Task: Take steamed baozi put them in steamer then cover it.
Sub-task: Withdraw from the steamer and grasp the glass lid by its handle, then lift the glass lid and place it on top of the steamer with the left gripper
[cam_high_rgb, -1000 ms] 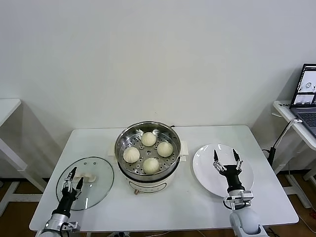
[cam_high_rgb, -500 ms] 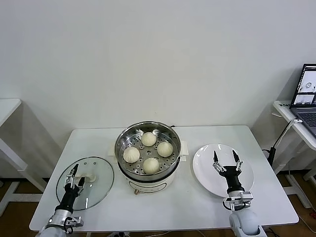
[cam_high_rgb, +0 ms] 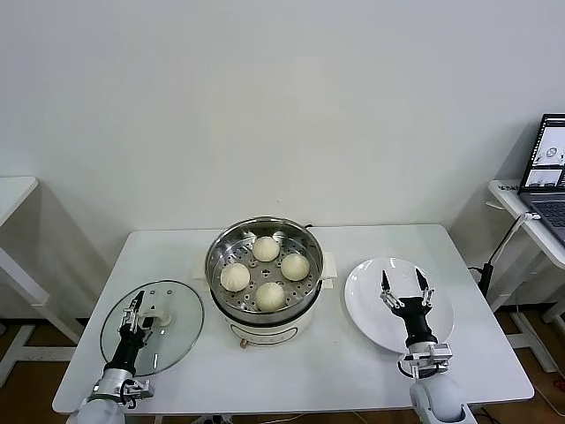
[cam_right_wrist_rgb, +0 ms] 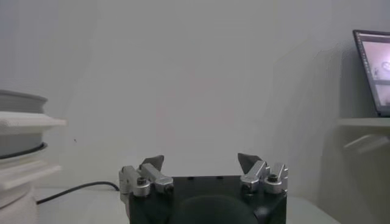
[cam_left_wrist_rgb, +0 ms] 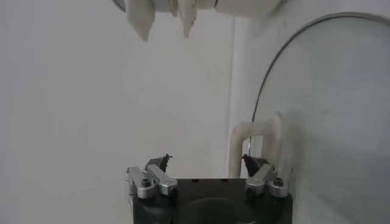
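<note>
All four steamed baozi [cam_high_rgb: 266, 271] sit in the steamer [cam_high_rgb: 264, 234] at the table's [cam_high_rgb: 371, 367] middle. The cover [cam_high_rgb: 179, 327] lies flat to its left, the left gripper [cam_high_rgb: 137, 303] at its handle [cam_left_wrist_rgb: 256, 143], fingers apart. The right gripper [cam_high_rgb: 404, 285] hangs wide open over the white plate [cam_high_rgb: 364, 300].

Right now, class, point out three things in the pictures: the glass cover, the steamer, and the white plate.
cover [cam_high_rgb: 172, 331], head view, on bare glass right of its handle.
steamer [cam_high_rgb: 214, 256], head view, on the steel basket's left wall.
white plate [cam_high_rgb: 364, 296], head view, on its bare left part.
</note>
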Robot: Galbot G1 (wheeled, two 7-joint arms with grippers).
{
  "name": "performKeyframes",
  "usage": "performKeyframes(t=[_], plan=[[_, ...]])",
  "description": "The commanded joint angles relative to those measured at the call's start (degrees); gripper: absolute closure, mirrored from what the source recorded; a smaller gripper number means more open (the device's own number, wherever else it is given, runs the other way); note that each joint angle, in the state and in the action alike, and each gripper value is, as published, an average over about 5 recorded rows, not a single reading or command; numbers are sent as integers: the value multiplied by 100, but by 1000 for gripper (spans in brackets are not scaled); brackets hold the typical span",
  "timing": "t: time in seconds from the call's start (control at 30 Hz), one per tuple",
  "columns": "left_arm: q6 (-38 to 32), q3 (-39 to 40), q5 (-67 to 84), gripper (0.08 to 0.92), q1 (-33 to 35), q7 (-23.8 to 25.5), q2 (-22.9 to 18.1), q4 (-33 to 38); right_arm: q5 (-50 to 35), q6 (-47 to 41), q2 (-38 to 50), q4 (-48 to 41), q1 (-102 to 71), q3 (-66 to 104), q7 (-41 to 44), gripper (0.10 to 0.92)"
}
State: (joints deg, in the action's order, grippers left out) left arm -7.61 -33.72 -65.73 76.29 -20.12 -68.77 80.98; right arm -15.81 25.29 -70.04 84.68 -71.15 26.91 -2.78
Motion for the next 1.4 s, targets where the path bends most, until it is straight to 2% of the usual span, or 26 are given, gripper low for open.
performKeyframes(t=[0.03, 0.47, 0.6, 0.83, 1.07, 1.27, 1.4], plan=[[60, 35, 75, 327, -68, 131, 24, -104, 30, 0, 6, 24, 3, 7, -11, 203], [-76, 12, 153, 708, -108, 152, 21, -150, 119, 49, -72, -36, 21, -9, -10, 203], [-103, -81, 220, 794, -27, 151, 52, 71, 143, 74, -73, -51, 38, -9, -8, 203], [300, -638, 775, 805, 261, 357, 338, 1472, 189, 89, -98, -55, 52, -30, -3, 203], [888, -886, 950, 805, 315, 920, 604, 3181, 198, 93, -107, -25, 41, -21, -5, 203], [1469, -287, 467, 805, 18, 1388, 524, 4266, 203, 83, -131, 49, 17, 2, -13, 203], [1904, 534, 172, 805, -340, 1720, 355, 4578, 207, 74, -135, 82, 1, 35, -20, 203]])
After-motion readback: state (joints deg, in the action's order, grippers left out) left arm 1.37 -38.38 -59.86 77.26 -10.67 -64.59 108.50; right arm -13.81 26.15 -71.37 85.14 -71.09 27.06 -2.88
